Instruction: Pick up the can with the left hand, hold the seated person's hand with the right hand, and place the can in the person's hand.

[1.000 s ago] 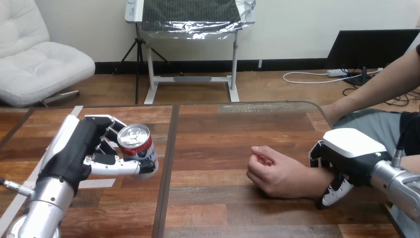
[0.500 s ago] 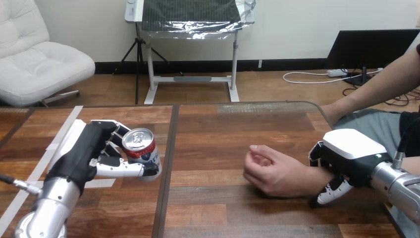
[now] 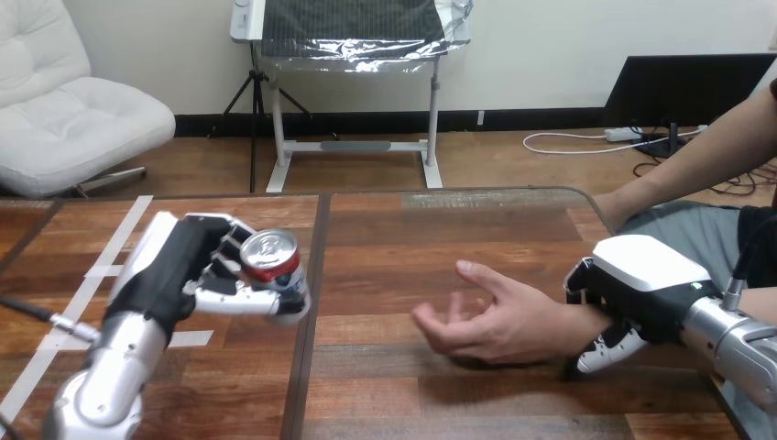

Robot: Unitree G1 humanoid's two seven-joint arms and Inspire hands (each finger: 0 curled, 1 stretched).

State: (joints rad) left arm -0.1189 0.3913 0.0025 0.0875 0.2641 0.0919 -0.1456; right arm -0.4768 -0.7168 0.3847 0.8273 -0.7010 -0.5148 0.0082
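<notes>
A red, white and blue can (image 3: 277, 265) with a silver top is held above the table, left of centre, in my left hand (image 3: 188, 268), whose fingers and thumb curl round it. The person's hand (image 3: 490, 318) lies on the table right of centre, on its side, thumb uppermost and fingers spread toward the can. My right hand (image 3: 632, 293) is curled round the person's wrist from above, its fingertips (image 3: 597, 355) showing below the wrist. A gap of bare table separates the can from the person's fingers.
The wooden table (image 3: 403, 238) has a dark seam running down its middle-left. Strips of white tape (image 3: 101, 270) lie at its left side. The person's other arm (image 3: 705, 156) crosses the upper right beyond the table's corner.
My left hand has carried the can to the right, toward the person's hand. The person's hand has opened from a loose fist, fingers reaching left. My right hand stays on the wrist.
</notes>
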